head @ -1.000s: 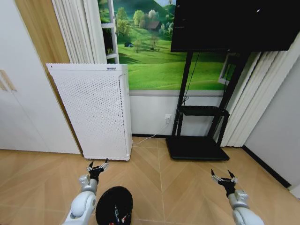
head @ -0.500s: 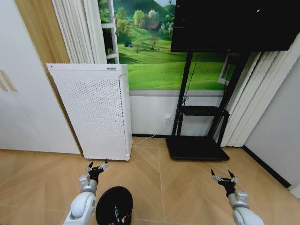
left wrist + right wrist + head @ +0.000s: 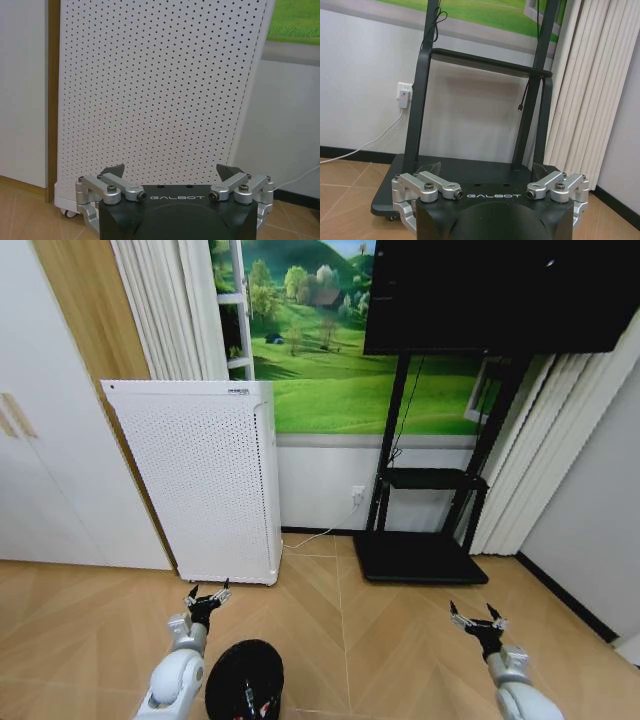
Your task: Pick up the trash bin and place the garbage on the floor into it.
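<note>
Nothing moved since before. Left gripper (image 3: pixel 208 593) and right gripper (image 3: pixel 478 616) held low, fingers apart, holding nothing. Trash bin (image 3: pixel 244 680) just beside left arm.

Wood herringbone floor (image 3: pixel 390 640), white perforated appliance (image 3: pixel 205 480), black TV stand (image 3: pixel 425 510).

The trash bin (image 3: pixel 244 680) is cut off by the head view's lower edge.

White perforated appliance (image 3: pixel 205 480) stands beside black TV stand (image 3: pixel 425 505).
</note>
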You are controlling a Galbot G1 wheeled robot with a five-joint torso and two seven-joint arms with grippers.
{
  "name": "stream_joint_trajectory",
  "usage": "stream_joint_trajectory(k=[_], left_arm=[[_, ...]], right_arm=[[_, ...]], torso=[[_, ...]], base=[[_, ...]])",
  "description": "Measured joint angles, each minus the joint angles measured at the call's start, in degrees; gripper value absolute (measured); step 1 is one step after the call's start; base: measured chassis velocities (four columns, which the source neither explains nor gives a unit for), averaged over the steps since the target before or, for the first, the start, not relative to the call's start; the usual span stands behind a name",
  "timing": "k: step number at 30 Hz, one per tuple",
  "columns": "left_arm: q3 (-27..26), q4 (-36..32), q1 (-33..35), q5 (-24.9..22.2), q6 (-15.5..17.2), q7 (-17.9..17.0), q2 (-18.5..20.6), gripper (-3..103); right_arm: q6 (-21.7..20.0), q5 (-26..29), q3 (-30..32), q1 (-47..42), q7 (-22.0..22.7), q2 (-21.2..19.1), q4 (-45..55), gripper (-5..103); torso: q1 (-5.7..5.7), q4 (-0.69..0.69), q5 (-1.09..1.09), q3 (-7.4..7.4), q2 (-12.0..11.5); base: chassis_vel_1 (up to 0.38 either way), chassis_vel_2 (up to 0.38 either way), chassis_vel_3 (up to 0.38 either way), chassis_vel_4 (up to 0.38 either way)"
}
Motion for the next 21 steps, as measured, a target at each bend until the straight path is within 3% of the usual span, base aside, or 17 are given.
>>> stream_joint_trajectory(k=[6,11,21], left_arm=[[0.0,-0.02,0.01,-0.01,0.0,0.01,0.0,100],[0.0,-0.03,0.01,-0.02,0.0,0.04,0.0,100],[0.0,-0.02,0.01,-0.02,-0.01,0.05,0.01,100]], right_arm=[[0.0,0.0,0.0,0.0,0.0,0.0,0.0,100],[0.0,0.0,0.0,0.0,0.0,0.0,0.0,100],[0.0,0.0,0.0,0.0,0.0,0.0,0.0,100]], torso=[[0.3,0.0,0.0,0.79,1.07],[1.05,0.0,0.0,2.63,3.67],[1.78,0.0,0.0,4.11,5.88]], base=[[0.0,0.0,0.0,0.0],[0.0,0.0,0.0,0.0],[0.0,0.0,0.0,0.0]])
